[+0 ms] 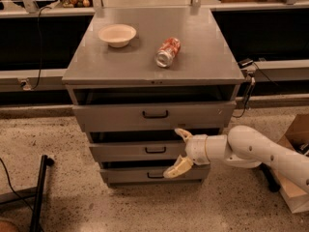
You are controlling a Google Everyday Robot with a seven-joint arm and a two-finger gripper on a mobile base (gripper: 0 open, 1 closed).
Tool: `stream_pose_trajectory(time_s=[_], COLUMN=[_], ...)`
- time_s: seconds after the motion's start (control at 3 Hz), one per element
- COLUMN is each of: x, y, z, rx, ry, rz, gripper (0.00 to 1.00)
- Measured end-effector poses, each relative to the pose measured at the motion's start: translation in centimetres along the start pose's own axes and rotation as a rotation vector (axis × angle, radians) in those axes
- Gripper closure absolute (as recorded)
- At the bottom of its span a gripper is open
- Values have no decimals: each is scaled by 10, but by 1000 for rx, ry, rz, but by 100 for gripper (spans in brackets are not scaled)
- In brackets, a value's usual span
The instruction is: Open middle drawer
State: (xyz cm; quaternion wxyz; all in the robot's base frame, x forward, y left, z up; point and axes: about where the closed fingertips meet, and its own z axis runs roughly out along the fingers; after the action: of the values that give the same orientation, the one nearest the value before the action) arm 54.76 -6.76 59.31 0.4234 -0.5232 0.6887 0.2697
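Grey metal bench (203, 57) with three drawers stacked under its top, seen from the front and slightly above.

On the bench top: cream bowl (117, 35), upright, far left. Red and silver drinks can (167, 51) on its side near the centre, just right of the bowl and apart from it, silver end toward the near edge.

Top drawer (111, 117): tallest front, black bar handle (155, 114) at its centre, dark gap between it and the bench top.

Middle drawer (120, 152): directly under the top drawer, narrower front, small black handle (155, 150) at its centre, a dark band of shadow above its front. How far out it stands I cannot tell from here.

Lowest drawer (125, 174): similar front, handle (154, 176) in line with the other two.

Claw (179, 151): in front of the right half of the middle drawer, just right of its handle and not around it. Jaws spread wide, holding nothing. The upper finger (183, 133) lies against the shadow band above the middle drawer. The lower finger (177, 167) slants down to the left across the top edge of the lowest drawer. Whether either finger touches metal, cannot tell.

White arm (260, 151) comes in low from the right, roughly level with the middle drawer.

Surroundings: speckled floor (72, 202); black pole (39, 190) near left; cardboard box (297, 197) at the right edge behind the arm.
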Motion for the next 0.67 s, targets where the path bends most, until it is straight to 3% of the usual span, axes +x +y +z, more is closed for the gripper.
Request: stream_pose_trajectory(time_s=[0.33,0.67], x=[11,43], y=[-5,-16], z=[11,20], rx=[3,16], ry=[141,306], rz=[-61,-182], gripper=[0,0])
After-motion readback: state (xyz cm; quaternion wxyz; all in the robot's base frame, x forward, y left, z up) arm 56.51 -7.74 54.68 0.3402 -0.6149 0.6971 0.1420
